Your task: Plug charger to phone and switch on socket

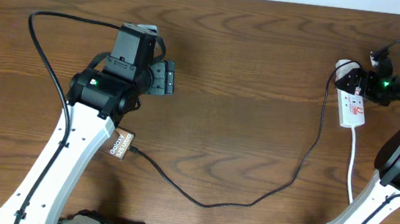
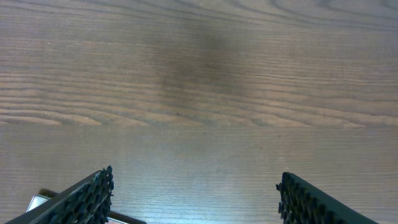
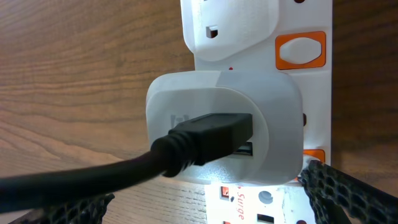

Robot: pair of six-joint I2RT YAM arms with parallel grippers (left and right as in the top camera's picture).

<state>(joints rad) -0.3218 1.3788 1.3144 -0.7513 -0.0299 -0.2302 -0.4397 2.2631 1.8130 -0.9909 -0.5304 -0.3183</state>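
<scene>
right claw (image 3: pixel 211 198) wide open, empty, at the socket (image 1: pixel 353 110); charger (image 1: pixel 250 202) runs from socket to phone (image 1: pixel 121 147); left claw (image 1: pixel 165 78) open, empty, well apart from socket.

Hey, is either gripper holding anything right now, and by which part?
Nothing is held: left gripper open above bare wooden table, right gripper open near the white plug adapter.

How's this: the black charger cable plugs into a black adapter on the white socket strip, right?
No, the adapter is white, not black; the right wrist view shows the black charger cable plugged into it on the white socket strip.
</scene>
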